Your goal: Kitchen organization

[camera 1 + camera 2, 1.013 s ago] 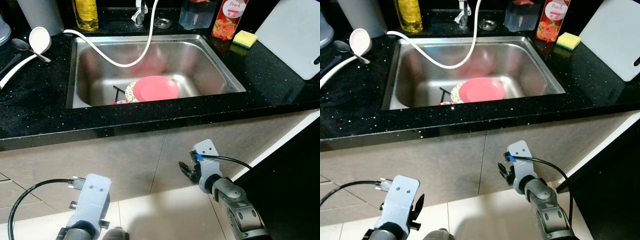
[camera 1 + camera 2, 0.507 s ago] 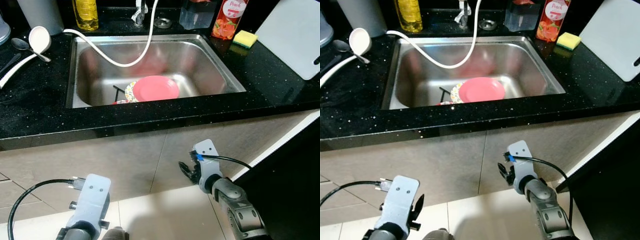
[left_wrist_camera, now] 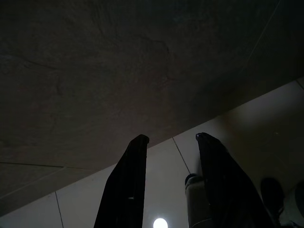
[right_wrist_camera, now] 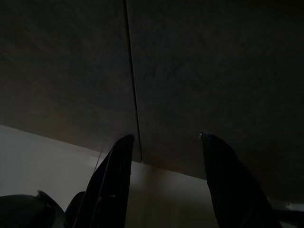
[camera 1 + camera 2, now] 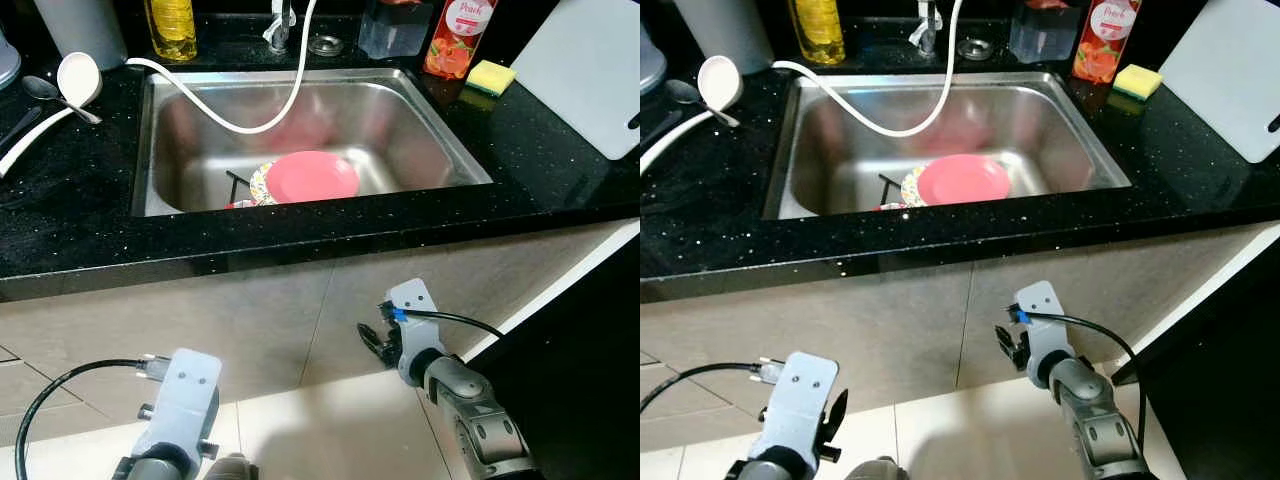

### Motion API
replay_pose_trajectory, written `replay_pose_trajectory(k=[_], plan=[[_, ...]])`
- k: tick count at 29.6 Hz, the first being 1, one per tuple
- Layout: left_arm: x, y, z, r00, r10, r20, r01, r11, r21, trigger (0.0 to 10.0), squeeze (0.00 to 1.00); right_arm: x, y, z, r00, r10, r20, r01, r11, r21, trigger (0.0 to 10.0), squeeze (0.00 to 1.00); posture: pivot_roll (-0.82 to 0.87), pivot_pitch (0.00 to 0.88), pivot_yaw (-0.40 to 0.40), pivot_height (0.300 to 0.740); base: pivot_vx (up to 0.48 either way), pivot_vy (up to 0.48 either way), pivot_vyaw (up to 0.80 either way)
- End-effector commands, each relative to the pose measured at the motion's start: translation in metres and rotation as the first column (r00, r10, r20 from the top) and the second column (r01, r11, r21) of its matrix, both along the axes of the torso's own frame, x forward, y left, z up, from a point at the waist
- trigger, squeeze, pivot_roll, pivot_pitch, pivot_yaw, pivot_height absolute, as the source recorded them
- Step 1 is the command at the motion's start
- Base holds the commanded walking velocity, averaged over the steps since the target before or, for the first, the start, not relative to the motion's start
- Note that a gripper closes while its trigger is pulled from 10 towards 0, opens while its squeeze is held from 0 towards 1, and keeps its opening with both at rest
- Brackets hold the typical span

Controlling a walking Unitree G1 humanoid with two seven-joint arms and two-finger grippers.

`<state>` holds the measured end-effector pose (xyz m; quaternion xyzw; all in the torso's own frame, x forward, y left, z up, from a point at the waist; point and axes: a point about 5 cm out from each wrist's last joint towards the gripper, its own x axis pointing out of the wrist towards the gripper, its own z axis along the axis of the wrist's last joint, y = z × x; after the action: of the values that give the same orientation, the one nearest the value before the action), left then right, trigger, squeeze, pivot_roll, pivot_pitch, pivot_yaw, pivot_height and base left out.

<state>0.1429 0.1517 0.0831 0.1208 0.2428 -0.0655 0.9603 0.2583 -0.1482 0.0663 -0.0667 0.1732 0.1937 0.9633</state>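
Observation:
A steel sink (image 5: 430,120) is set in a black speckled counter (image 5: 70,220). A pink plate (image 5: 315,176) lies in the basin on a patterned plate (image 5: 261,184). A white hose (image 5: 240,122) loops down into the sink from the tap. Both arms hang low in front of the cabinet doors, below the counter edge. My left gripper (image 3: 170,138) is open with nothing between its fingers. My right gripper (image 4: 166,137) is open too and faces the cabinet front.
A white ladle (image 5: 70,85) and a metal spoon (image 5: 45,92) lie on the counter at the left. Behind the sink stand a yellow bottle (image 5: 172,25), a red bottle (image 5: 458,38) and a yellow sponge (image 5: 489,76). A white cutting board (image 5: 590,70) leans at the right.

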Motion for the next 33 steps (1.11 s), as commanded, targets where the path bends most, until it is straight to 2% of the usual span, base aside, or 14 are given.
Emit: replay_pose_trajectory(k=[1, 33], plan=[[-0.0028, 0.0018, -0.0016, 1.000, -0.001, -0.010, 0.001, 1.000, 0.015, 10.0, 0.00, -0.0032, 0.0002, -0.0034, 1.000, 0.008, -0.023, -0.008, 1.000, -0.005, 10.0, 0.00, 0.22, 0.079, -0.073, 0.740, 0.000, 0.000, 0.00], [0.0004, 0.0024, -0.0020, 1.000, 0.000, -0.009, 0.000, 1.000, 0.016, 10.0, 0.00, -0.0001, 0.0011, -0.0038, 1.000, 0.008, -0.024, -0.008, 1.000, -0.006, 10.0, 0.00, 0.22, 0.066, -0.074, 0.740, 0.000, 0.000, 0.00]])
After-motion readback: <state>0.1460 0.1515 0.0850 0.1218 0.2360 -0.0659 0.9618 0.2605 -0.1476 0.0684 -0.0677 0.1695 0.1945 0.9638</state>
